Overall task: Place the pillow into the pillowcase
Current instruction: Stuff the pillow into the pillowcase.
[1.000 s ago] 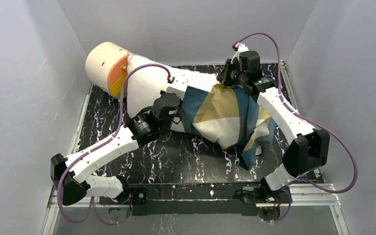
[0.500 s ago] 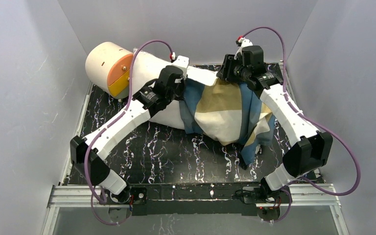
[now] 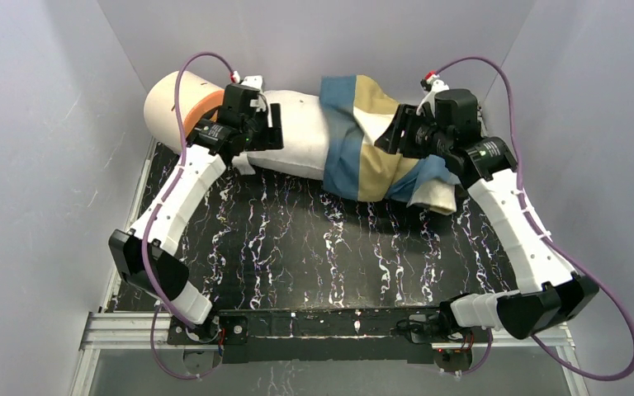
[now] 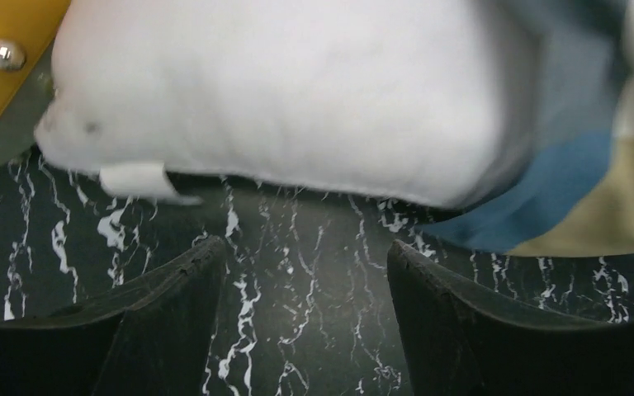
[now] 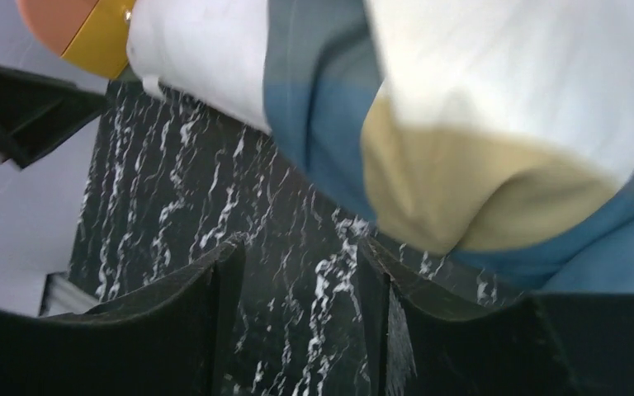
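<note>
The white pillow [image 3: 293, 136] lies along the back of the table, its right half inside the blue, tan and cream pillowcase [image 3: 371, 144]. My left gripper [image 3: 266, 136] hovers at the pillow's bare left end. In the left wrist view it [image 4: 305, 256] is open over the mat, with the pillow [image 4: 281, 91] and pillowcase edge [image 4: 578, 190] just beyond the fingertips. My right gripper [image 3: 396, 136] sits over the pillowcase's right part. In the right wrist view it [image 5: 301, 247] is open with nothing in it, and the pillowcase [image 5: 479, 181] bulges just ahead.
A cream-and-orange cylinder [image 3: 169, 103] stands at the back left, touching the pillow's left end. The black marbled mat [image 3: 314, 239] covers the table. White walls close in the back and both sides. A small white tag [image 4: 136, 180] hangs from the pillow's corner.
Both grippers have opened and let go of the fabric. Both arms moved apart, and the pillow with its pillowcase now lies farther back, near the rear wall.
</note>
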